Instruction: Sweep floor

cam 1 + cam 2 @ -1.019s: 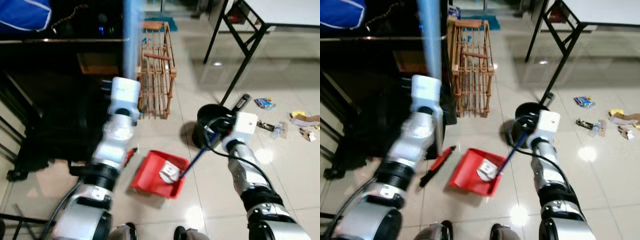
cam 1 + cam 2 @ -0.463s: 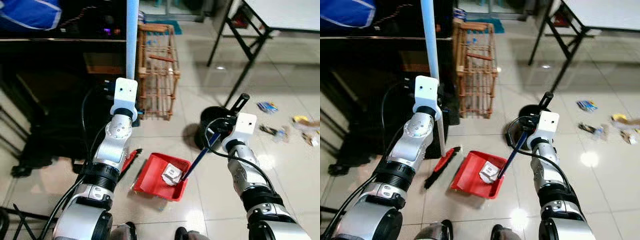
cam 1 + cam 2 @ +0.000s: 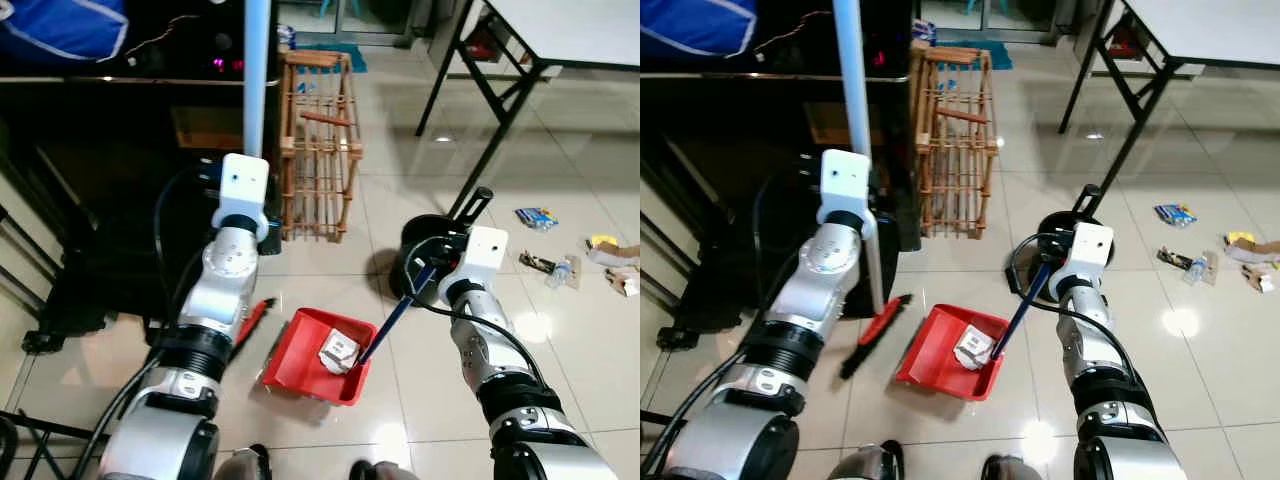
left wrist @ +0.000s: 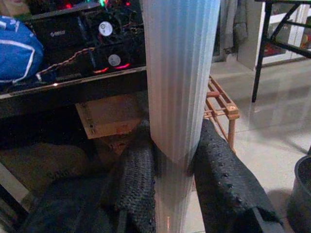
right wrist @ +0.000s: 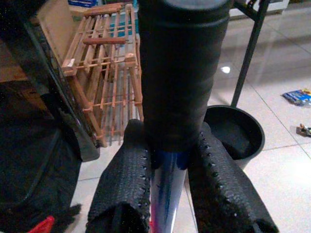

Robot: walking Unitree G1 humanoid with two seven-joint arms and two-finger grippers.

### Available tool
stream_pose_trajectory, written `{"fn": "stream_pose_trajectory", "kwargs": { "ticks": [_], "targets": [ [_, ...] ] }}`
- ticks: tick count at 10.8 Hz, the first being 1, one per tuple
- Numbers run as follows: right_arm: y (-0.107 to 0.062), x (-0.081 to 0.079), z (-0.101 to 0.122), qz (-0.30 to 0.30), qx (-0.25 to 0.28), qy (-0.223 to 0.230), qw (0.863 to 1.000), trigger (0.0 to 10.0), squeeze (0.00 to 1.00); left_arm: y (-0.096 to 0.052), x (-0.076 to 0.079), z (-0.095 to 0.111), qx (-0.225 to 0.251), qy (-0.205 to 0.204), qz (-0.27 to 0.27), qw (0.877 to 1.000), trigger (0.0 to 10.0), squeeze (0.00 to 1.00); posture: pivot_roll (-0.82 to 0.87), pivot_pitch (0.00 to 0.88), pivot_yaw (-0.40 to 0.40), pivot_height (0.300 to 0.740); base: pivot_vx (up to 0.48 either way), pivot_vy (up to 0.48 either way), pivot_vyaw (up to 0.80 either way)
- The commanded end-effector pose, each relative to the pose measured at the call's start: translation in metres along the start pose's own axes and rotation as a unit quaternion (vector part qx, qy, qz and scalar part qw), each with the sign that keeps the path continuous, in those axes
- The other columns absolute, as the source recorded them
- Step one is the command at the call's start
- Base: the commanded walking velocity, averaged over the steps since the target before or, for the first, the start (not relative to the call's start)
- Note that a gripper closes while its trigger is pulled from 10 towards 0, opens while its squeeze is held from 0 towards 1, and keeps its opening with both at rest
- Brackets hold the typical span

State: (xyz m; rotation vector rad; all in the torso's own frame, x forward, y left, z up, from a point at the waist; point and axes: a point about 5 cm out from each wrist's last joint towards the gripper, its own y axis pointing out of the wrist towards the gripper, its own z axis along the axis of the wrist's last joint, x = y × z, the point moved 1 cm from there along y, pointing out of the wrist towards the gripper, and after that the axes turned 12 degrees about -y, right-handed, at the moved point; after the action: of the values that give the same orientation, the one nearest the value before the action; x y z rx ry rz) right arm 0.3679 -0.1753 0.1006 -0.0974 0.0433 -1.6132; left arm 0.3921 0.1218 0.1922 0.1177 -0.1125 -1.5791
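The tiled floor (image 3: 420,400) stretches pale and glossy under both arms, with a dark worktop (image 3: 120,80) rising beyond the left arm and a black-legged folding worktop (image 3: 560,30) well beyond the right one. A wooden crate (image 3: 318,150) stands upright on the tiles between the two arms, farther out than either set of fingers. A black bucket (image 3: 425,255) sits on the floor just past the right fingers.

The left gripper (image 4: 167,194) is clamped on the broom pole (image 4: 177,73), its black fingers (image 4: 138,179) pressed against either side of the pale ribbed shaft, which runs straight up from them. Below them the red-and-black broom head (image 3: 877,333) lies on the tiles.

The right gripper (image 5: 167,194) is closed around the dustpan handle (image 5: 182,73), the fingers (image 5: 124,184) squeezing the blue shaft just under its black grip. From there the handle slants down and back toward the robot to the red dustpan (image 3: 295,365), which rests on the floor between the two arms, beside the broom head. A crumpled white scrap (image 3: 338,350) lies inside the pan near the handle's foot.

Scattered litter (image 3: 565,260) sits on the tiles out to the right of the right fingers, well apart from the pan.
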Motion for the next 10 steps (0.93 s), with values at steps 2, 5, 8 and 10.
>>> {"fn": "stream_pose_trajectory", "kwargs": {
  "ticks": [2, 5, 8, 10],
  "targets": [
    [-0.0001, 0.0106, 0.0057, -0.016, 0.016, 0.001, 1.0, 10.0, 0.0, 0.0018, 0.0123, 0.0136, 0.026, -0.001, -0.012, 1.0, 10.0, 0.0, 0.01, 0.168, -0.035, 0.74, 0.0, -0.48, 0.0],
    [-0.0005, 0.0111, 0.0054, -0.015, 0.016, -0.001, 1.0, 10.0, 0.0, 0.0006, 0.0115, 0.0144, 0.032, -0.016, -0.01, 0.999, 10.0, 0.0, 0.01, 0.171, -0.038, 0.74, 0.0, -0.16, 0.0],
    [-0.0005, 0.0098, 0.0051, -0.014, 0.016, 0.0, 1.0, 10.0, 0.0, 0.0005, 0.0111, 0.0137, 0.03, -0.012, -0.011, 0.999, 10.0, 0.0, 0.01, 0.171, -0.036, 0.74, 0.0, 0.0, 0.0],
    [-0.0005, 0.0094, 0.0048, -0.015, 0.015, 0.0, 1.0, 10.0, 0.0, 0.0011, 0.0114, 0.0139, 0.029, -0.012, -0.013, 0.999, 10.0, 0.0, 0.01, 0.17, -0.034, 0.74, 0.0, 0.0, 0.0]
  ]
}}
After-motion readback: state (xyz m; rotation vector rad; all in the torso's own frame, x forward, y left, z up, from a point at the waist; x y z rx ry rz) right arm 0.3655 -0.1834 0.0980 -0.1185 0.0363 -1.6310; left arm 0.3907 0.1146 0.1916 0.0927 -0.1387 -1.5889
